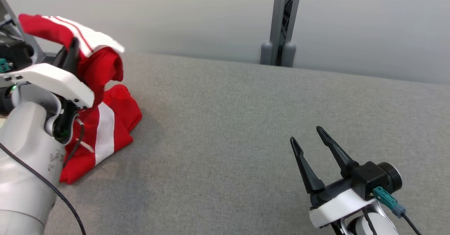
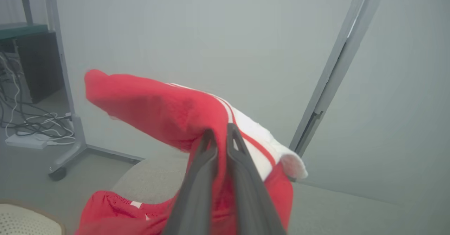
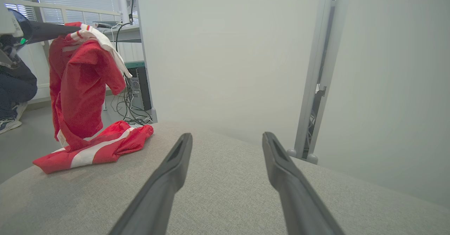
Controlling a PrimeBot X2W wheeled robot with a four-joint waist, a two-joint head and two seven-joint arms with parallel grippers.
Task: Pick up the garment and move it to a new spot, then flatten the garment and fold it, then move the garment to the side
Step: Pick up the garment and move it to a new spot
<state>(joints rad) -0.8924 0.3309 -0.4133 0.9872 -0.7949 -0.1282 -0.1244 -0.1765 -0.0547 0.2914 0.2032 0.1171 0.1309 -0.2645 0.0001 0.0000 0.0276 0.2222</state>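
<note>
The garment (image 1: pixel 105 122) is red with white stripes and a white band. It hangs lifted above the grey padded table (image 1: pixel 246 122) at the far left, while another red and white garment lies folded on the surface. My left gripper (image 1: pixel 73 50) is shut on the garment's top fold. In the left wrist view the two dark fingers (image 2: pixel 207 164) pinch the red cloth (image 2: pixel 161 112) between them. My right gripper (image 1: pixel 309 136) hovers open over the table at the lower right, far from the garment (image 3: pixel 84 87), nothing between its fingers (image 3: pixel 175 164).
A grey post (image 1: pixel 283 24) stands behind the table's far edge against a pale wall. Beyond the left edge are a wheeled frame (image 2: pixel 66 115), cables on the floor (image 2: pixel 31 122) and a person's leg and shoe (image 3: pixel 12 97).
</note>
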